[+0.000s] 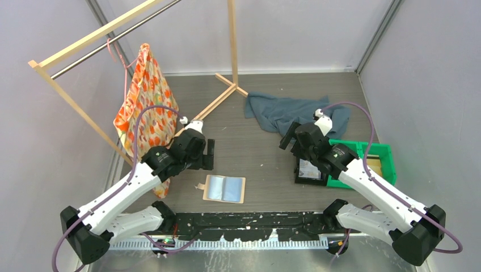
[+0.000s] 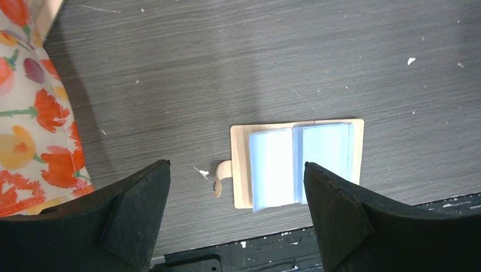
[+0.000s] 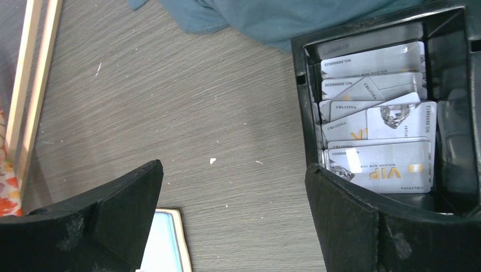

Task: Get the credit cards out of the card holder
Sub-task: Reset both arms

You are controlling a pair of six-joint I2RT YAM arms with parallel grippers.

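Presently, card holder (image 1: 224, 188): lies spread open and flat on the table, near the front edge between the two arms, pale blue pockets facing up, tab pointing left.
Credit cards (image 3: 377, 124): overlapping pile of grey cards with pale print, inside the black tray (image 3: 300, 85).
Black tray position: right of the holder, well apart from it, just beside the green bin (image 1: 374, 148).
Left gripper (image 2: 235, 167): fingers spread wide, hanging above the holder, holding nothing.
Right gripper (image 3: 233, 167): fingers spread wide, above bare table beside the tray, holding nothing.
Background: blue cloth (image 1: 283, 113) behind the tray; floral fabric (image 1: 147, 102) on a wooden rack, far left.
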